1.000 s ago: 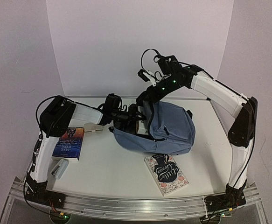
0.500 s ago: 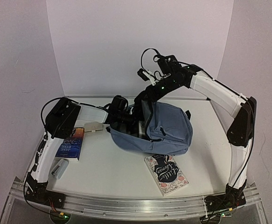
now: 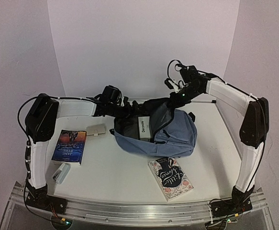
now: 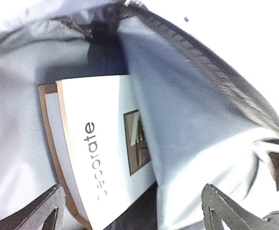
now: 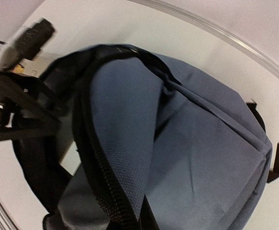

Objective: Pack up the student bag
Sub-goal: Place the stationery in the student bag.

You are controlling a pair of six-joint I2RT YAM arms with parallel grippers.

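White table [image 3: 115, 167] and white walls fill the view. One soft slate-blue student bag [image 3: 177, 136] lies in the middle, its mouth facing left. The right gripper [image 3: 175, 99] is closed, pinching the bag's top flap up. The left gripper [image 4: 129, 206] is wide open at the mouth, holding nothing. I think it should back straight out and not snag the cloth. Books number three: one white book [image 4: 101, 158] inside, one blue book [image 3: 70, 146] far left, one flowery book [image 3: 170, 178] near. One small tan case [image 3: 96, 130] and one small grey thing [image 3: 60, 173] lie left.

The student bag [image 3: 180, 136] hides half the white book [image 3: 144, 127].
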